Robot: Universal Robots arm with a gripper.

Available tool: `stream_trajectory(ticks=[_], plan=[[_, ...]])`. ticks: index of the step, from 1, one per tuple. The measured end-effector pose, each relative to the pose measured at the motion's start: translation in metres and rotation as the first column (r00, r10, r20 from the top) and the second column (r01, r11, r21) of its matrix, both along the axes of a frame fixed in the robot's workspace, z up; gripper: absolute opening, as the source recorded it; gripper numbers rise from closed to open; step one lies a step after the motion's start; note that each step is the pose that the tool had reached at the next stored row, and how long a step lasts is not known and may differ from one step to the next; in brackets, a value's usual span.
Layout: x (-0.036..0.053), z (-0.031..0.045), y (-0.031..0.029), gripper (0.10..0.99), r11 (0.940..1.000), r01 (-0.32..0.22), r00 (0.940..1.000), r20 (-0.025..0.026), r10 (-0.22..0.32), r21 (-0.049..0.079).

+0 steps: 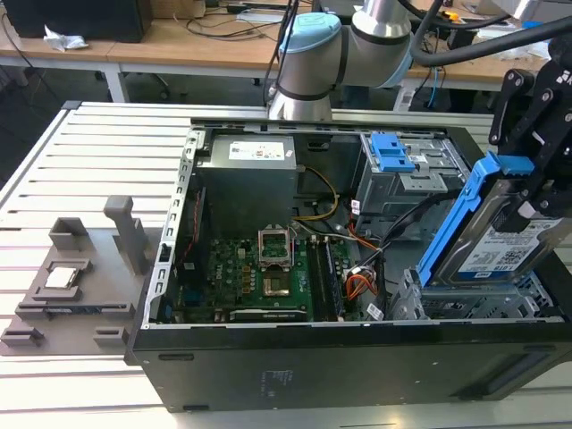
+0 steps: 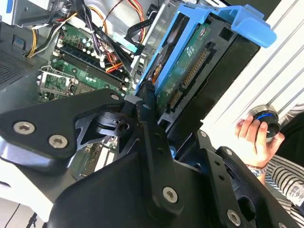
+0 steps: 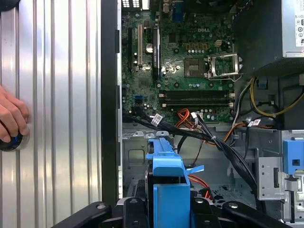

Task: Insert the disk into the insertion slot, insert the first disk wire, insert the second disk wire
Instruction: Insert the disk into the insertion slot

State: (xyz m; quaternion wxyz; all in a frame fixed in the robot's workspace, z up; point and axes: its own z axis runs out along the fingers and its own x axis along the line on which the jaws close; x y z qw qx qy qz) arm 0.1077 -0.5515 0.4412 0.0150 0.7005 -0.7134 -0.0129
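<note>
End effector [image 1: 534, 198] tight around disk [image 1: 508, 248], apparently partway inside insertion slot [image 1: 431, 306].

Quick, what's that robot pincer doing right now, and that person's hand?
Pincer: closed, holding the disk.
Person's hand: resting on a round knob.
</note>
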Motion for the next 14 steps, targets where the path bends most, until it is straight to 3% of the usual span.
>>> stream_trajectory(ticks=[14], plan=[[0.0,-0.0079,0.0,0.361,1.0,0.0,1.0,0.0,0.0,0.0]])
